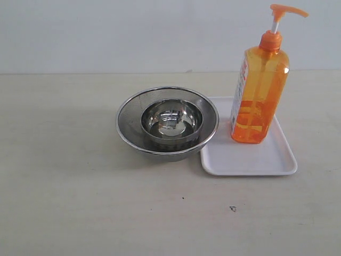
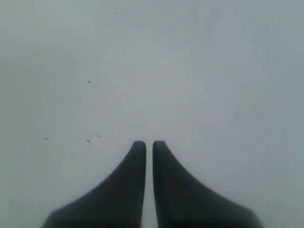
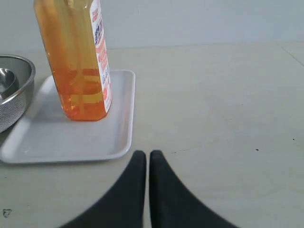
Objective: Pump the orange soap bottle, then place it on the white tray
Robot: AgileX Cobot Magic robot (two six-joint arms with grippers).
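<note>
The orange soap bottle (image 1: 259, 98) stands on the white tray (image 1: 250, 160).
It is upright, just beside the steel bowl (image 1: 171, 121). The right claw (image 3: 147, 153) is near the tray, pinched closed and holding nothing. The left claw (image 2: 149, 143) is pinched closed too, also holding nothing.

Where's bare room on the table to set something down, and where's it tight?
Free: the wide table stretch left of the strainer in the exterior view, the strip in front of strainer and tray, and the tray's near half in front of the soap bottle. Crowded: the strainer's rim overlaps the tray's left edge, with little gap to the bottle.
</note>
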